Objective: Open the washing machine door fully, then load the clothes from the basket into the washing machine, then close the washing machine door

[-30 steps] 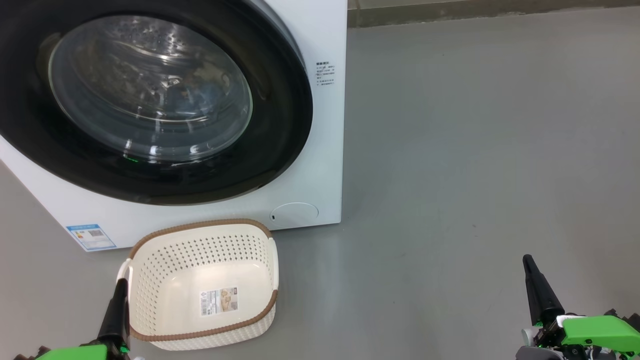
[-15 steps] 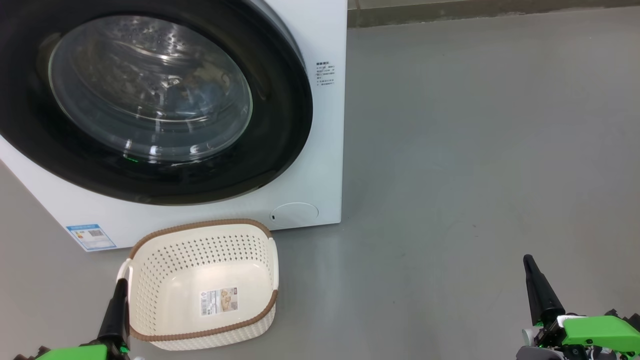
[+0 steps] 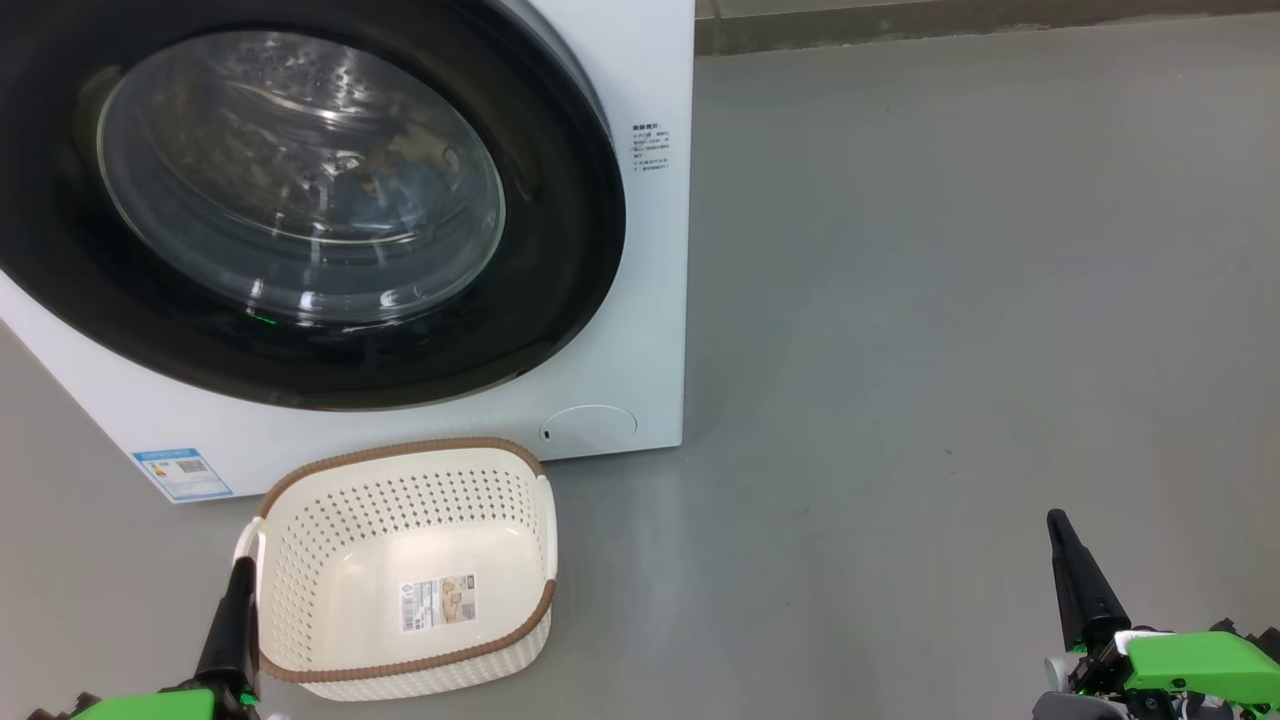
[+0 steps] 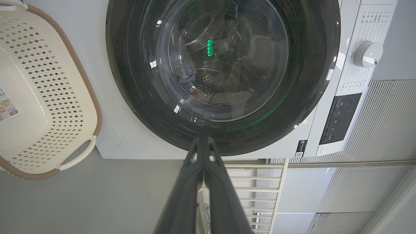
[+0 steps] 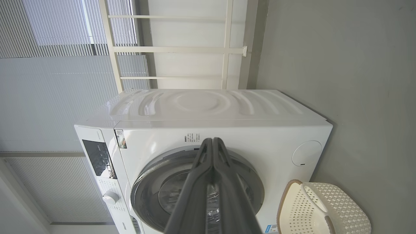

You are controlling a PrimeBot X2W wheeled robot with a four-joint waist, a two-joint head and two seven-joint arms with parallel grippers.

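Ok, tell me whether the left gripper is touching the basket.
Apart. The left wrist view shows a stretch of grey floor between the shut left gripper and the basket, which sits off to one side.

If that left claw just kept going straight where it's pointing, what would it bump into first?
Probably the washing machine door, on its black rim; the shut left gripper aims there. The basket lies off that line. Depth is unclear.

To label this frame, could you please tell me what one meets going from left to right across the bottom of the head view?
left gripper → basket → right gripper
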